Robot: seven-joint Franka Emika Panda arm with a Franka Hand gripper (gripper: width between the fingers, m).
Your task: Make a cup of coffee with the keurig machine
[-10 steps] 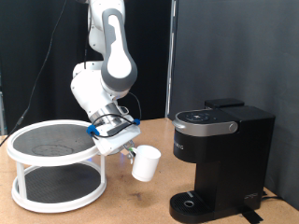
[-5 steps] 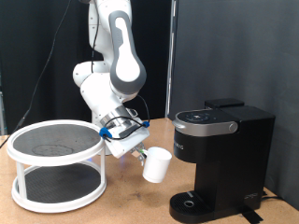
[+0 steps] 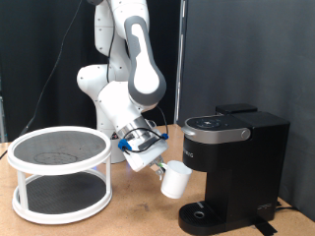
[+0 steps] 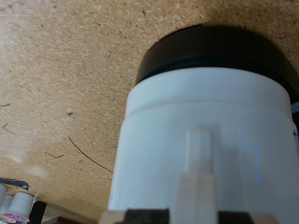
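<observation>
My gripper (image 3: 158,167) is shut on the cup (image 3: 176,181), a plain white mug held tilted in the air at mid-height, just to the exterior view's left of the keurig machine (image 3: 232,167). The machine is matte black with its lid down and a drip tray (image 3: 202,213) at its base. The mug hangs a little above and left of that tray. In the wrist view the mug (image 4: 207,140) fills the lower right of the frame with its handle (image 4: 197,177) facing the camera, and the round black drip tray (image 4: 215,51) lies beyond it.
A white two-tier round rack (image 3: 59,172) with dark mesh shelves stands at the exterior view's left on the cork-brown table (image 3: 128,211). A black curtain hangs behind. Thin dark strands lie on the table in the wrist view (image 4: 89,159).
The arm has carried the mug to the exterior view's right and slightly down, from beside the rack to right next to the machine's front.
</observation>
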